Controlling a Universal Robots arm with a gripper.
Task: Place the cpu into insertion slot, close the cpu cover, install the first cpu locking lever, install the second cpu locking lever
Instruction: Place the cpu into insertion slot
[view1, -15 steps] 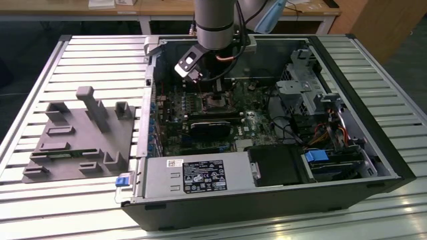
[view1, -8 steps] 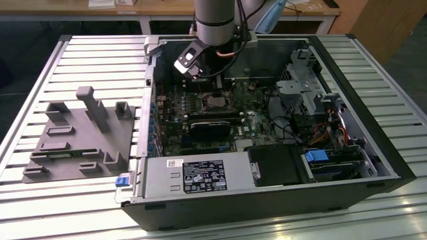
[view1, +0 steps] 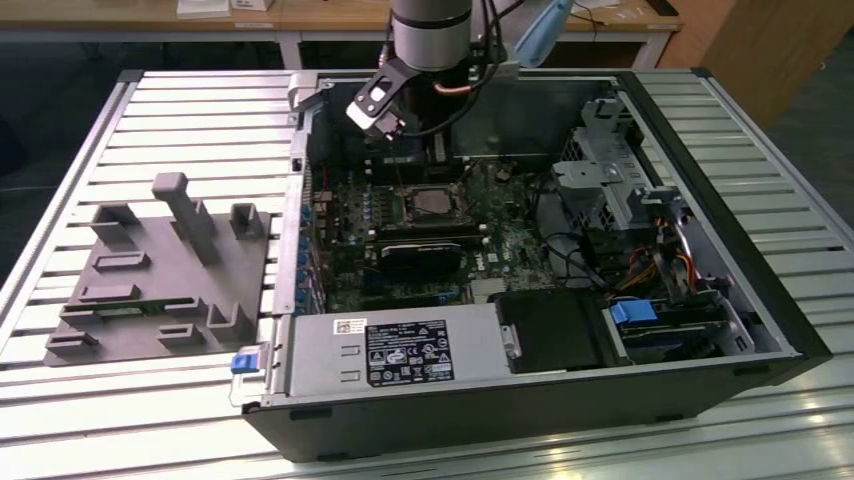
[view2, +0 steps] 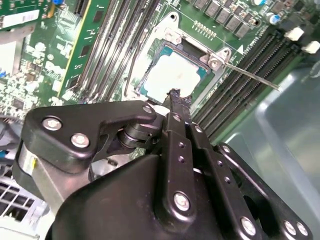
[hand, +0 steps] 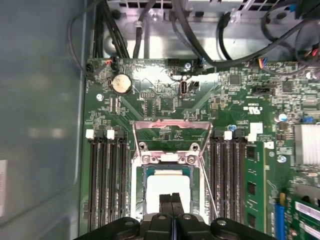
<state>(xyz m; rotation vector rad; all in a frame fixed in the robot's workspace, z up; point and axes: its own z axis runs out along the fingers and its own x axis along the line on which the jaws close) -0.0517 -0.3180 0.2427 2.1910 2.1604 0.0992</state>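
The cpu (hand: 167, 184) lies flat in the insertion slot (hand: 146, 172) on the green motherboard, its pale silver top facing up; the second wrist view shows the cpu (view2: 172, 75) too. The cpu cover (hand: 171, 131) stands open, swung back from the socket. A thin locking lever (hand: 208, 192) sticks up beside the socket, and the lever (view2: 252, 76) juts free. My gripper (hand: 171, 197) hovers just over the chip's edge, its black fingertips (view2: 173, 96) pressed together with nothing between them. In the exterior view my gripper (view1: 430, 153) hangs above the socket (view1: 430, 203) inside the open computer case.
Memory slots (hand: 106, 180) flank the socket on both sides. A coin battery (hand: 121, 84) and cables (hand: 200, 40) lie beyond the cover. The power supply (view1: 400, 350) and drive cage (view1: 621, 185) crowd the case. A grey fixture plate (view1: 154, 275) sits at the exterior view's left.
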